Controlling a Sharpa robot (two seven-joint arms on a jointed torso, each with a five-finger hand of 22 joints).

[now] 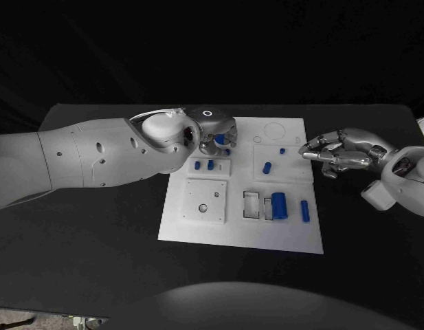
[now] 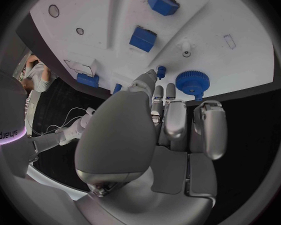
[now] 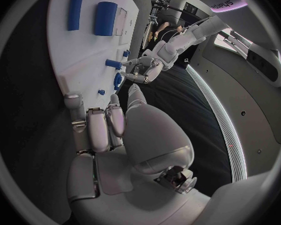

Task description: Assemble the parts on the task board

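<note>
The left hand [image 1: 215, 132] sits over the board's [image 1: 212, 237] far left part, around 11 o'clock from the board's middle. In the left wrist view its fingers [image 2: 172, 117] lie close together and stretched forward, and just past their tips is a blue gear [image 2: 190, 81] with a small blue peg [image 2: 160, 72] beside it. Whether the fingertips touch the gear or merely hover at it I cannot tell, but the hand holds nothing.

The right hand [image 1: 343, 154] hangs off the board's right edge, about 2 o'clock from centre, over the black counter [image 1: 93, 234], fingers loosely curled with nothing in them.

The small blue peg is the nearest part, right at the left fingertips; the right hand is well apart from it. The gear looks round and flat on the board, so it offers no long axis to line up with. The other parts, a short cylinder [image 1: 268, 167] mid-board and a thick cylinder [image 1: 280, 205] with a thin rod [image 1: 305, 211] at 4 o'clock, run lengthwise near to far and lie closer to the right hand
</note>
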